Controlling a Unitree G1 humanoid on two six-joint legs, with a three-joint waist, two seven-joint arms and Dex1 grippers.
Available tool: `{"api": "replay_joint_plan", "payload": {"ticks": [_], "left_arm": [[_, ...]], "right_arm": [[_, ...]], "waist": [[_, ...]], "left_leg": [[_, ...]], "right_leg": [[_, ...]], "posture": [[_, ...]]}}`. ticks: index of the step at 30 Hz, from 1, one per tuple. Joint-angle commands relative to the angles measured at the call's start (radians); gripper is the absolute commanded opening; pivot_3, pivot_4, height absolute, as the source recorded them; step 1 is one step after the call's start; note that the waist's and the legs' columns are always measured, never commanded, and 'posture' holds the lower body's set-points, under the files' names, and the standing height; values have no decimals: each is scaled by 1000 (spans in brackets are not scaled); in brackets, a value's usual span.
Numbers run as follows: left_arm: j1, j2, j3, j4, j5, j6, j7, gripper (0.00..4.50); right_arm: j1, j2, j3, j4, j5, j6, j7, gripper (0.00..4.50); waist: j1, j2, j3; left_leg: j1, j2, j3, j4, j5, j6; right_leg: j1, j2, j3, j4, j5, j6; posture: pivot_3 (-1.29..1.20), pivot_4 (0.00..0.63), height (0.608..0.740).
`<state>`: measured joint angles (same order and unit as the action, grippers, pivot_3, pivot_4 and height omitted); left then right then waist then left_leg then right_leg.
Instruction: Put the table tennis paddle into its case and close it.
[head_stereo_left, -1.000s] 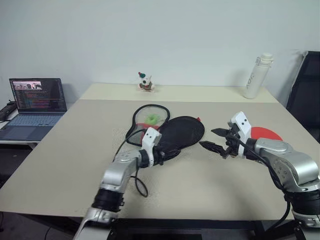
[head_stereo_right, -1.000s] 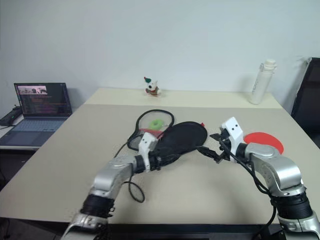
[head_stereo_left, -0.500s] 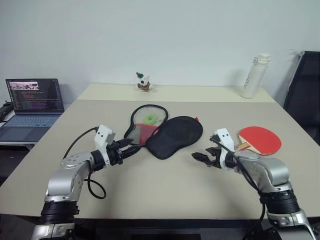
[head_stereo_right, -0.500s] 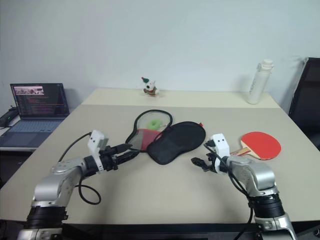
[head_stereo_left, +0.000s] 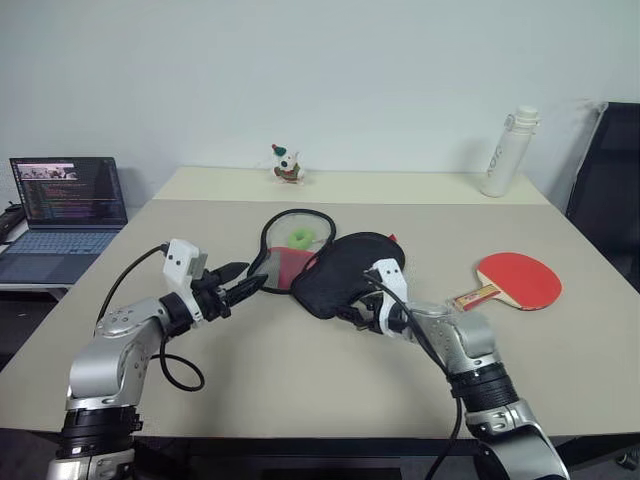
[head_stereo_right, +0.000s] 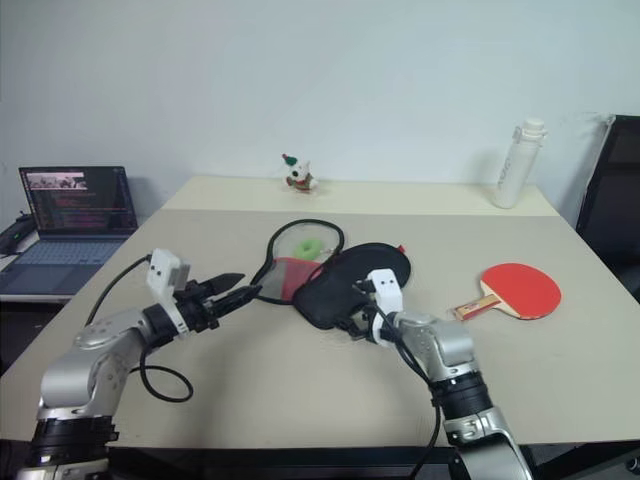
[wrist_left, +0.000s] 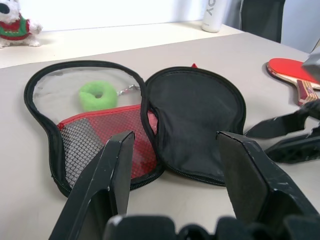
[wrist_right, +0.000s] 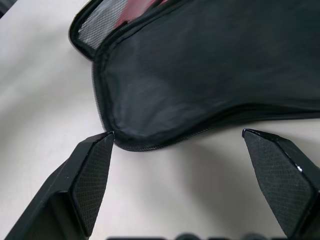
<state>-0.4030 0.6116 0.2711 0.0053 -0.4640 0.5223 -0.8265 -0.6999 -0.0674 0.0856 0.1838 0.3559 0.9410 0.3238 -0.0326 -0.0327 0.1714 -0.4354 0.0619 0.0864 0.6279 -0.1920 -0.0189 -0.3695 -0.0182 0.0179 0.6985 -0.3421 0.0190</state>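
The case lies unzipped and spread flat mid-table: a black fabric half (head_stereo_left: 352, 268) and a mesh-and-red half (wrist_left: 87, 127) with a small green ring (wrist_left: 97, 95) on it. The table tennis paddle (head_stereo_left: 518, 278) rests red face up to the right of the case, handle toward it. My right gripper (head_stereo_left: 352, 316) stands wide open at the black half's narrow near end (wrist_right: 200, 85), one finger (wrist_right: 92, 172) at its zipper edge. My left gripper (head_stereo_left: 250, 277) hovers open and empty left of the case, pointing at it.
A laptop (head_stereo_left: 65, 200) sits on a side desk at far left. A small plush toy (head_stereo_left: 288, 163) and a white bottle (head_stereo_left: 508, 150) stand on the back table. A black chair (head_stereo_left: 612, 180) is at the right edge.
My left gripper has drawn back to the left, away from the case's narrow end. My right gripper has swung left and down from near the paddle to that end.
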Motion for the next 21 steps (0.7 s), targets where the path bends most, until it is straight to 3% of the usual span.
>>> {"api": "replay_joint_plan", "payload": {"ticks": [1,14,17,21], "left_arm": [[1,16,19,-48,-19,-2,16,2814],[13,10,3,-65,-24,-3,36,2814],[12,9,-1,-67,-23,-4,36,2848],[23,13,-8,-79,-19,-6,32,2848]], "right_arm": [[-48,29,19,19,-29,-59,-3,4500],[-100,157,-60,105,-23,-108,-84,4500],[-114,193,-103,141,-12,-102,-126,3866],[-121,212,-120,153,1,-90,-138,2477]], "waist": [[0,0,0],[0,0,0],[-1,0,0],[-1,0,0]], "left_leg": [[0,0,0,0,0,0],[0,0,0,0,0,0],[0,1,0,-1,0,0],[0,0,0,-1,0,0]], "right_leg": [[0,0,0,0,0,0],[0,0,0,0,0,0],[-1,0,0,1,0,0],[-1,0,0,0,0,0]], "posture": [[0,150,740],[0,150,740],[0,150,740],[0,150,740]]}}
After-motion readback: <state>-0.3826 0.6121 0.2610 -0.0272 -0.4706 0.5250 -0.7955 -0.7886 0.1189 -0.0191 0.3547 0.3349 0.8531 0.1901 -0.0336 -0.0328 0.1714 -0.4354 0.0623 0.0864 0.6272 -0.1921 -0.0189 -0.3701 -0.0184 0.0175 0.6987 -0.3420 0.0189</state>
